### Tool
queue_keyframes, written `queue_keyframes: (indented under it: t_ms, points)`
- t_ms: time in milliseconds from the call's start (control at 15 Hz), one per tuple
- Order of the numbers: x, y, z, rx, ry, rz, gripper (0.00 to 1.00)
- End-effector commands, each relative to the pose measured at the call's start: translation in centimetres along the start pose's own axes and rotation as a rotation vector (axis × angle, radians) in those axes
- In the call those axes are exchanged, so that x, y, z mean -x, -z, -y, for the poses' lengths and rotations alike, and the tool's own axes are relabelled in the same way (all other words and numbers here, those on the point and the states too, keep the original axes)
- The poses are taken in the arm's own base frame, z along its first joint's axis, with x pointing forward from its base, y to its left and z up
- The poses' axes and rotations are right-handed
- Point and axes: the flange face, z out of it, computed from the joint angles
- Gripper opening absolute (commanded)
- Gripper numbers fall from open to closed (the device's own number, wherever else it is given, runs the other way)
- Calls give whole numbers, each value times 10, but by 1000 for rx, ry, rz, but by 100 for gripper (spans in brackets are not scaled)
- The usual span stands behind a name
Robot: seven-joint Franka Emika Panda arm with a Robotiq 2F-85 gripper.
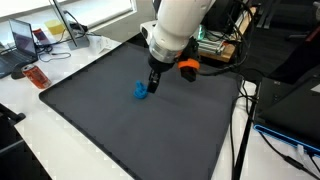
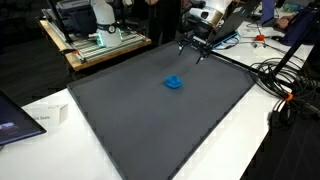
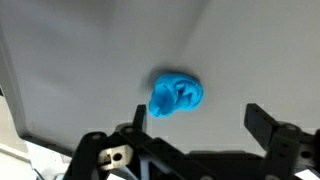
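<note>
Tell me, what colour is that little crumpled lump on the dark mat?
Bright blue; the lump shows best in the wrist view.

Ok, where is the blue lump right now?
The blue lump lies on the dark mat, near its middle in both exterior views, nothing touching it. The open gripper hangs above it.

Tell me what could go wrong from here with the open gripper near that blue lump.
1. In the wrist view the blue lump sits off centre, nearer one finger of the open gripper; a straight descent might land that finger on it or nudge it away.
2. The lump lies low on the dark mat; closing too high could miss it, too low could scrape the mat.
</note>
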Motion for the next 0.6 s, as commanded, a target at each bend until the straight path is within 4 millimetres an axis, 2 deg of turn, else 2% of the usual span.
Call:
queue_keyframes:
  t_ms: [0,533]
  points:
    - [-29,8,2,-30,78,69,100]
    - [-86,5,2,-51,209,261,100]
